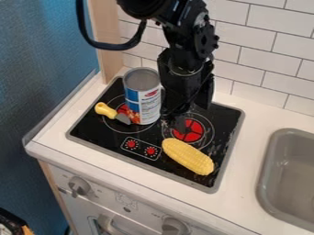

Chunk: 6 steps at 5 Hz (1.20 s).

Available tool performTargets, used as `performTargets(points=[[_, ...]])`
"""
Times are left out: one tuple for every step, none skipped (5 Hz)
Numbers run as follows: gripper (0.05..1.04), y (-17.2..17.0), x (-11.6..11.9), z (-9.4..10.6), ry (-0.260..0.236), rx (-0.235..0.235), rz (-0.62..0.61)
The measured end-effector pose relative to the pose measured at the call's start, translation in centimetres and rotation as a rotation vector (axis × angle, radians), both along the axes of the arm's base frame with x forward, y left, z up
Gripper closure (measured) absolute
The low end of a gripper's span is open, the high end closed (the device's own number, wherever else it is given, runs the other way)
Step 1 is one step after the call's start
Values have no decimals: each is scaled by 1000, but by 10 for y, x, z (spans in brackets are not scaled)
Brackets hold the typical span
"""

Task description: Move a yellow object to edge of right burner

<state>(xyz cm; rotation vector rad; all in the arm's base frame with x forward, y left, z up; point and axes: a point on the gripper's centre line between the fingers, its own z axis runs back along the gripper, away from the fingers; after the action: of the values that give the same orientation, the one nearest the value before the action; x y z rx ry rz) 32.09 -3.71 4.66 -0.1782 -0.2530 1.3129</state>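
Corn: The yellow cob (187, 156) lies flat on the black stovetop (109, 141), one end at the right burner's (195, 134) 8 o'clock edge, the other reaching out past its 5 o'clock side.
Long axis: The cob slants from 10 o'clock down to 4 o'clock, one end pointing toward the burner controls' (141, 148) side, the other toward the stovetop's near right corner.
Gripper: The black gripper (178, 123) hangs down from 12 o'clock, low above the right burner's 11 o'clock part; from where I stand, I cannot tell whether it is apart or together.
Can: A label-wrapped tin (144, 98) stands upright on the left burner (114, 125), at 10 o'clock from the cob.
Utensil: A yellow-handled tool (106, 110) lies at the tin's 8 o'clock, handle toward 10 and grey blade toward 4.
Sink: A grey basin (268, 176) is set into the white counter (248, 158), at 3 o'clock from the cob.
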Motion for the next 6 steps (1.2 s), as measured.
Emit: performTargets(points=[[85, 0, -3, -9, 28, 0, 1], [85, 15, -13, -18, 50, -7, 14], [85, 35, -22, -8, 24, -1, 46], [85, 64, -35, -5, 21, 28, 127], [85, 104, -49, -4, 16, 48, 232], [85, 133, -53, -2, 12, 65, 325]])
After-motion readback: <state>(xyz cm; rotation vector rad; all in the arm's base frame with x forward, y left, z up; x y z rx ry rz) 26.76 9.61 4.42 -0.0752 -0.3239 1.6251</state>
